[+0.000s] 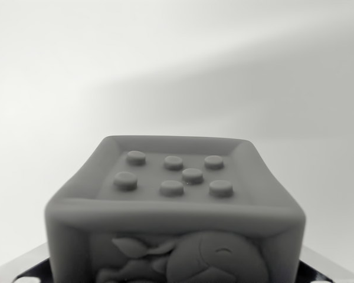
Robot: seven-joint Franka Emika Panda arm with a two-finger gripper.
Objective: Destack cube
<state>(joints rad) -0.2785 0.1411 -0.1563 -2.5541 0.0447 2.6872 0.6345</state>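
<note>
A grey cube [174, 206] fills the lower half of the wrist view, very close to the camera. One face carries several raised round dots, and the face nearest the bottom edge shows a relief figure. Dark finger parts [25, 272] with pale spots show at the bottom left and bottom right corners, pressed against the cube's two sides. My gripper [177, 274] is shut on the cube, and its fingertips are mostly hidden. No second cube is in view.
Behind the cube lies a plain pale surface [177, 65] with a soft diagonal shadow band across the upper right.
</note>
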